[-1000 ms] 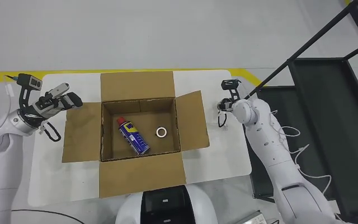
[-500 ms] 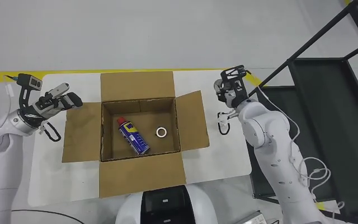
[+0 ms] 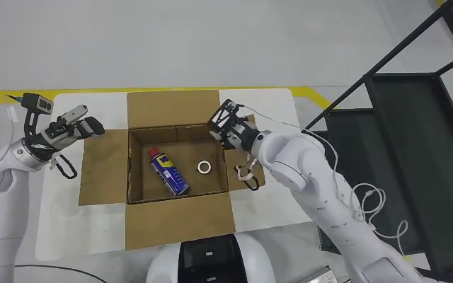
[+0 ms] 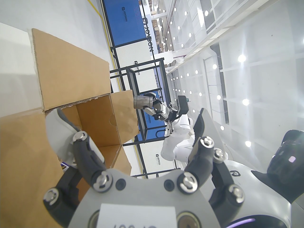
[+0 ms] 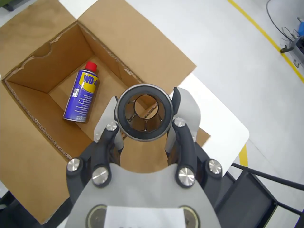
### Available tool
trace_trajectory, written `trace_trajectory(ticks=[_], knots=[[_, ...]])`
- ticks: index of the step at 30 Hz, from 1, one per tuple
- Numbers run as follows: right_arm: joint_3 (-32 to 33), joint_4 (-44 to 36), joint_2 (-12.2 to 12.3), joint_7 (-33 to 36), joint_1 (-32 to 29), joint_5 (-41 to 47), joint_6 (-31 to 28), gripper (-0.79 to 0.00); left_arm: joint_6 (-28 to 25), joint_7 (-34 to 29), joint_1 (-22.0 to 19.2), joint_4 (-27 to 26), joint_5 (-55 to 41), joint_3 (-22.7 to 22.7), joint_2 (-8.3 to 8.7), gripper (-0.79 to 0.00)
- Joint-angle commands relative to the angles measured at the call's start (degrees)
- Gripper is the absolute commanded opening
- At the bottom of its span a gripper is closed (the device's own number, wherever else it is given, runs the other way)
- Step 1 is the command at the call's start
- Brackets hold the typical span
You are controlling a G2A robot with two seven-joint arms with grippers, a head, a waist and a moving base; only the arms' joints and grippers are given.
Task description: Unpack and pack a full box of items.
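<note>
Leftmost, the left gripper [image 3: 86,126] hovers with fingers spread wide by the outer corner of the open box's [image 3: 173,107] left flap. On the box floor lie a blue spray can [image 3: 168,172] and a small ring [image 3: 204,167]. Over the box's right wall, the right gripper [image 3: 225,128] clamps a hollow metal cylinder [image 5: 144,112].

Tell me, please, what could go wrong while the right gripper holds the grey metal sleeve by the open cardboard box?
1. The right gripper holds the grey metal cylindrical sleeve roughly above the open cardboard box's right wall; released here, it might strike the rim and land outside.
2. Released further in, it could hit the small metal ring or the blue-and-yellow spray can on the box floor.
</note>
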Motion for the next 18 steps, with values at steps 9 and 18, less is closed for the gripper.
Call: trace_trajectory(ticks=[9, 18], knots=[[-13.97, 19.99, -4.06, -0.24, 11.72, 5.87, -2.11, -0.785, 0.0, 0.0, 0.0, 0.0, 0.0, 0.0, 0.0, 0.0], [-22.18, 35.78, -7.82, -4.18, 19.25, 6.19, -7.08, -0.785, 0.0, 0.0, 0.0, 0.0, 0.0, 0.0, 0.0, 0.0]])
